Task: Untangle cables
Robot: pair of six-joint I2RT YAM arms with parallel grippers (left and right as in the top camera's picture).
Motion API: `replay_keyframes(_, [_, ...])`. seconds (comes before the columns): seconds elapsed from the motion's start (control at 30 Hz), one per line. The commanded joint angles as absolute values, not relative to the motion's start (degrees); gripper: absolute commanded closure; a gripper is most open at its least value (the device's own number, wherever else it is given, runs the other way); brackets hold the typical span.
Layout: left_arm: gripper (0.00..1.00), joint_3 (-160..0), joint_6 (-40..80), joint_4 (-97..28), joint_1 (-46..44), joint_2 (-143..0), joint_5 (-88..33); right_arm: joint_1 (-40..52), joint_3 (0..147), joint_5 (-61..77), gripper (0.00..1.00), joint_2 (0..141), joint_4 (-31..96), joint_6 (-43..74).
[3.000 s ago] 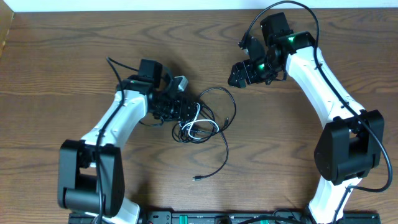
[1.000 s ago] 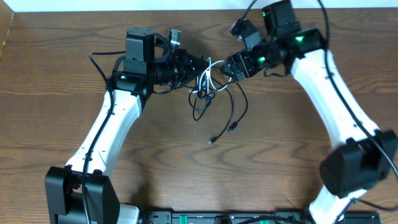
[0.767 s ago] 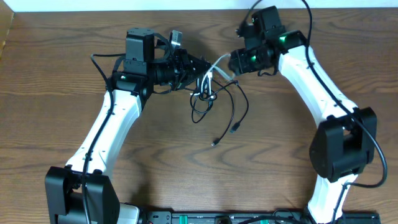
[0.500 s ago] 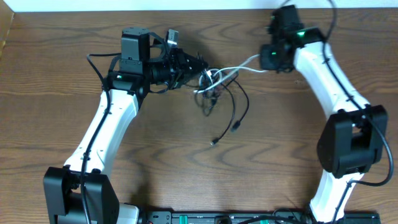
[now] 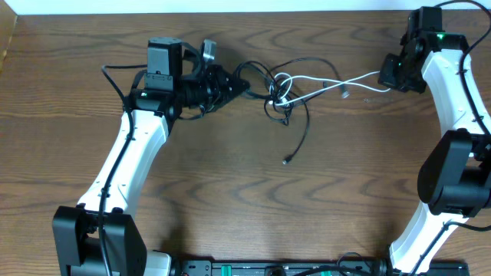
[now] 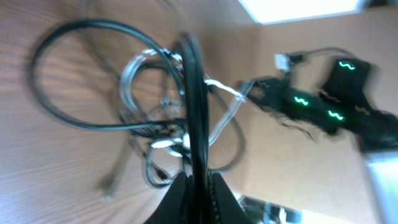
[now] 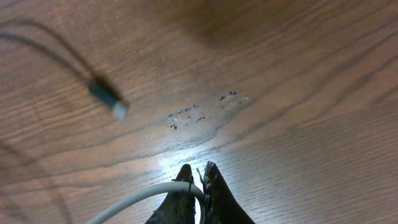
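Note:
The cables lie as a knot (image 5: 280, 96) of thin black and white cords at the back middle of the table. My left gripper (image 5: 242, 83) is shut on a black cable (image 6: 194, 93), which runs straight up out of its jaws (image 6: 198, 179) into the loops. One black end (image 5: 286, 160) trails toward the front. The white cable (image 5: 364, 77) is stretched taut from the knot to my right gripper (image 5: 385, 76), which is shut on it at the far right. In the right wrist view the white cable (image 7: 143, 196) curves into the jaws (image 7: 198, 173). A blurred plug tip (image 7: 111, 102) hangs nearby.
The wooden table (image 5: 230, 199) runs to a pale wall at the back edge. The right arm (image 6: 329, 102) with green lights shows in the left wrist view beyond the knot. A dark rail (image 5: 268, 268) lies along the front edge.
My right gripper closed on the white cable and swung out to the far right, pulling it taut. The knot slid right and loosened. My left gripper closed on the black cable and rose.

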State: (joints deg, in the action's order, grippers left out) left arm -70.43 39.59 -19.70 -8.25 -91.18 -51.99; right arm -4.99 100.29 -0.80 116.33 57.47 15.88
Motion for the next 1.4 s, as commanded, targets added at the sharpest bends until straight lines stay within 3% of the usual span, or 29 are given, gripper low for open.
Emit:
replay_keyframes(0.0, [0.93, -71.4, 36.8, -25.3, -7.7, -90.7, -34.4, -5.6, 100.3, -3.4, 0.99, 116.4, 57.7, 15.0])
replay_keyframes(0.13, [0.93, -71.4, 36.9, -34.3, -7.7, -90.7, -17.4, -5.7, 100.3, -3.2, 0.99, 116.4, 58.1, 15.0])
replay_keyframes(0.2, [0.93, -71.4, 36.8, -37.2, -7.8, -90.7, -14.7, -5.4, 100.3, -0.4, 0.98, 116.4, 58.3, 14.6])
replay_keyframes(0.33, [0.93, -70.7, 31.4, -38.5, -8.5, -90.7, -18.5, -4.3, 100.3, 13.2, 0.9, 116.4, 58.7, 4.3])
replay_keyframes(0.47, [0.93, -68.9, 25.9, -38.6, -10.0, -90.8, -26.0, -3.0, 100.3, 13.5, 0.86, 116.4, 59.4, 4.0])
replay_keyframes(0.53, [0.93, -68.4, 24.0, -38.6, -10.3, -90.8, -28.8, -2.7, 100.3, 13.9, 0.77, 116.4, 59.4, 3.9])
replay_keyframes(0.6, [0.92, -68.3, 22.1, -38.3, -10.4, -90.8, -32.3, -2.0, 100.3, 19.4, 0.52, 116.4, 59.2, -1.1])
replay_keyframes(0.63, [0.93, -68.3, 21.6, -38.1, -10.4, -90.8, -33.1, -1.7, 100.4, 23.8, 0.45, 116.4, 59.2, -4.5])
replay_keyframes(0.7, [0.92, -68.3, 20.8, -37.4, -10.4, -90.8, -34.3, -0.9, 100.4, 32.1, 0.39, 116.4, 59.2, -9.2])
replay_keyframes(0.83, [0.93, -68.3, 20.3, -36.5, -10.4, -90.8, -34.8, 2.1, 100.4, 43.3, 0.36, 116.4, 56.7, -11.7])
replay_keyframes(1.0, [0.93, -68.3, 19.9, -35.7, -10.4, -90.8, -35.6, 7.8, 100.4, 44.1, 0.32, 116.4, 51.5, -5.1])
replay_keyframes(1.37, [0.93, -68.3, 21.3, -34.2, -10.4, -90.8, -32.9, 20.7, 100.4, 30.3, 0.29, 116.4, 50.5, 3.5])
